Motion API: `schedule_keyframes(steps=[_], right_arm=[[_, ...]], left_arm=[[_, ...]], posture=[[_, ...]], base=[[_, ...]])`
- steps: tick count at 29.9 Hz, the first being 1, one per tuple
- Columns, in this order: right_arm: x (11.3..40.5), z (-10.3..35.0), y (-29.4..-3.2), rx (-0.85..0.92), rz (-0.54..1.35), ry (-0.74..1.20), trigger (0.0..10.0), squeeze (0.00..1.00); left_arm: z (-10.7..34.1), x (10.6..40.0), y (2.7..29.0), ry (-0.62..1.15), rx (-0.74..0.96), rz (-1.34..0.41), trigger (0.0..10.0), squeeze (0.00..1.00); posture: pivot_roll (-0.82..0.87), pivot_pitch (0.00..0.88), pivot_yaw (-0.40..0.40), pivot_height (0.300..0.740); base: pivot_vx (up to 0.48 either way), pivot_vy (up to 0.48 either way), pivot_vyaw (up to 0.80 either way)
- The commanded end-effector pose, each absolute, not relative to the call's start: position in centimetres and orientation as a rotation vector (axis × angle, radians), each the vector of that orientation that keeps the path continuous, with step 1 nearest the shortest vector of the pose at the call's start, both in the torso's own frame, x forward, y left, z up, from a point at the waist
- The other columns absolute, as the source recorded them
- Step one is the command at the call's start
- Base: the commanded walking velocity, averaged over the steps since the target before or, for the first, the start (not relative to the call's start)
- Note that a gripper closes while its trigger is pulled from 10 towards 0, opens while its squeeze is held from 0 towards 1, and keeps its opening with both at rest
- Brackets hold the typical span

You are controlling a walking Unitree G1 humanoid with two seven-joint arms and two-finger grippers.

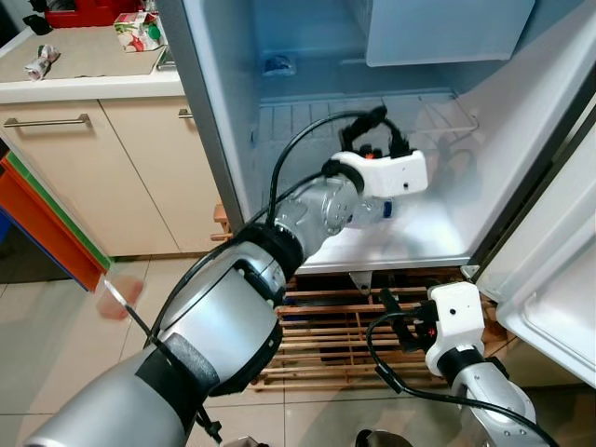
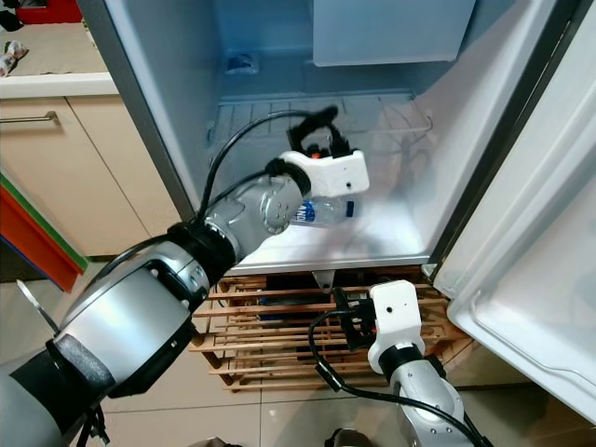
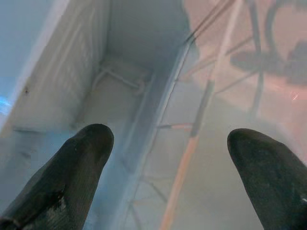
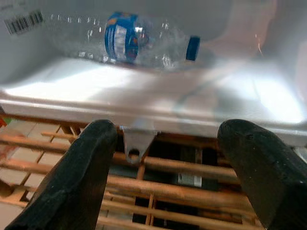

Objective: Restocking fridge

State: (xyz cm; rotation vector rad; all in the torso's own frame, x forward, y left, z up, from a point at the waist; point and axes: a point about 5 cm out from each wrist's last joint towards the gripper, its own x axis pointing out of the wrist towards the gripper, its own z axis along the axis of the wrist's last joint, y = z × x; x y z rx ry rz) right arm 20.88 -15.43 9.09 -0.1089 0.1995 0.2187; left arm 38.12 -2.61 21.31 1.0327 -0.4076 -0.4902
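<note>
Left pincer [image 3: 168, 158] open in fridge [image 1: 279, 130], bottle [image 4: 134, 43] lying behind.

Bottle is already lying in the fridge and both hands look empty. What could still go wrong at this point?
1. The water bottle lies on its side on the fridge floor with nothing beside it, so it may roll toward the front edge.
2. The open left hand is deep inside, near the wire rack; its cable could snag when pulling out.
3. The open right hand hangs low by the wooden pallet and might bump the fridge edge if it rises.
</note>
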Motion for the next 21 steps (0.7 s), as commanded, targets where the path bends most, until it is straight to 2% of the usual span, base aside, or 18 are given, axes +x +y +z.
schedule_keyframes(steps=[1, 5, 7, 8, 9, 13, 16, 19, 20, 21], right_arm=[[21.1, 9.2, -15.2, -0.102, 0.225, 0.201, 10.0, 0.0], [22.0, 10.1, -15.1, -0.095, 0.205, 0.154, 10.0, 0.0], [22.8, 10.6, -15.3, -0.096, 0.176, 0.121, 10.0, 0.0], [23.5, 10.8, -15.4, -0.078, 0.155, 0.108, 10.0, 0.0], [23.9, 10.9, -15.5, -0.075, 0.148, 0.099, 10.0, 0.0], [24.6, 11.0, -15.5, -0.079, 0.141, 0.088, 10.0, 0.0], [25.9, 11.3, -15.6, -0.081, 0.13, 0.068, 10.0, 0.0], [26.8, 11.8, -16.3, -0.076, 0.045, 0.032, 10.0, 0.0], [26.8, 11.8, -16.3, -0.076, 0.045, 0.032, 10.0, 0.0], [26.8, 12.1, -16.6, -0.066, 0.007, 0.013, 10.0, 0.0]], left_arm=[[22.1, 38.2, -2.8, -0.348, 0.847, -0.539, 10.0, 0.0], [22.4, 38.0, -2.5, -0.269, 0.47, -0.67, 10.0, 0.0], [22.1, 38.0, -1.3, -0.244, 0.265, -0.711, 10.0, 0.0], [21.7, 37.7, -0.1, -0.228, 0.087, -0.738, 10.0, 0.0], [21.4, 37.3, 0.6, -0.228, 0.022, -0.742, 10.0, 0.0], [20.8, 36.0, 1.9, -0.257, -0.028, -0.748, 10.0, 0.0], [19.3, 33.2, 3.8, -0.241, -0.081, -0.716, 10.0, 0.0], [17.1, 31.4, 6.9, -0.276, 0.062, -0.582, 10.0, 0.0], [17.1, 31.4, 6.9, -0.276, 0.062, -0.582, 10.0, 0.0], [15.3, 30.7, 8.8, -0.221, 0.07, -0.498, 10.0, 0.0]], posture=[[-0.18, 0.08, 0.066, 0.74], [-0.17, 0.059, 0.062, 0.74], [-0.15, 0.04, 0.058, 0.74], [-0.14, 0.027, 0.053, 0.74], [-0.12, 0.017, 0.045, 0.74], [-0.09, 0.0, 0.035, 0.74], [-0.04, 0.0, 0.013, 0.74], [0.0, 0.0, -0.006, 0.74], [0.0, 0.0, -0.006, 0.74], [0.01, 0.0, -0.012, 0.74]], base=[[0.0, 0.0, 0.0], [0.0, 0.0, 0.0], [0.0, 0.0, 0.0], [0.0, 0.0, 0.0], [0.0, 0.0, 0.0], [0.0, 0.0, 0.0], [0.0, 0.0, 0.0], [0.0, 0.0, 0.0], [0.0, 0.0, 0.0], [0.0, 0.0, 0.0]])
